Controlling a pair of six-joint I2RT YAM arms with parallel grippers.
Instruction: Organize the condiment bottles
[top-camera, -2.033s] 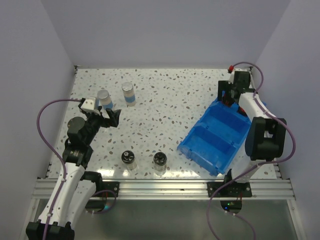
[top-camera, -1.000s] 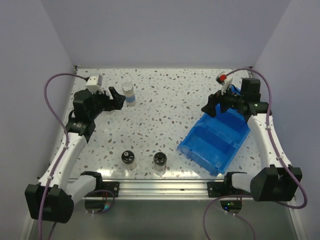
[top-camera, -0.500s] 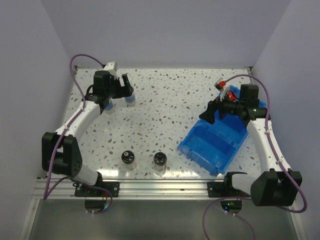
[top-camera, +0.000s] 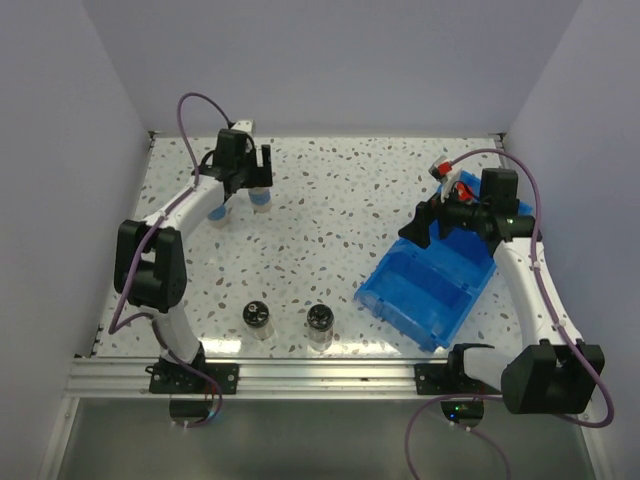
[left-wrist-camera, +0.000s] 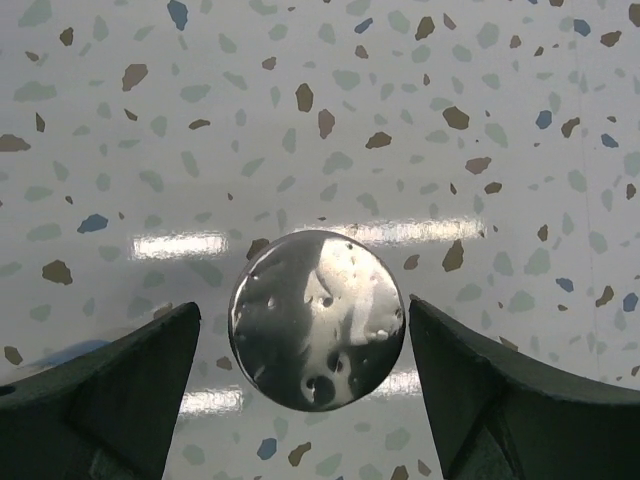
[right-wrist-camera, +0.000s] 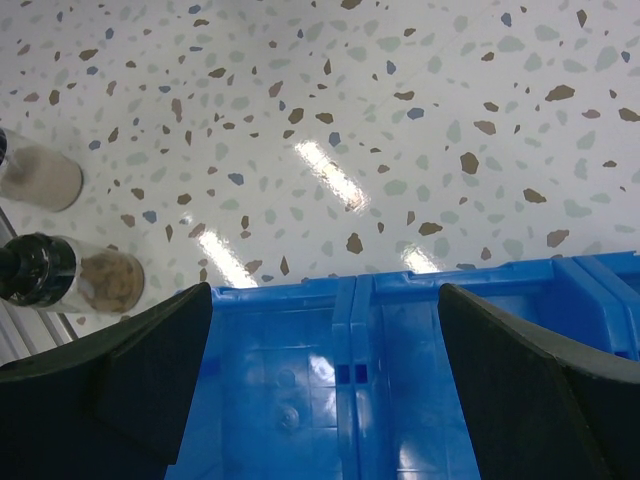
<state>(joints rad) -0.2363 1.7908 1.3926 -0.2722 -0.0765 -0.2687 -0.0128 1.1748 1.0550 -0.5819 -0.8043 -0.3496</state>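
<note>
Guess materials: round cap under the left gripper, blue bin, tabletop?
Cap: probably bare metal, polished; mirror-like with small dents.
Blue bin: moulded plastic, glossy; ribbed floor, sharp highlights.
Tabletop: glossy terrazzo look, speckled chips, lamp glare; stone or printed laminate, cannot tell.

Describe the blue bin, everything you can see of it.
The blue bin is glossy moulded plastic, rectangular, split by ribs into compartments. It rests on the speckled table at the right side, turned diagonally to the table edges. The nearer compartments look empty; its far end is hidden by the arm. The right gripper hangs open above it, not visibly touching.
</note>
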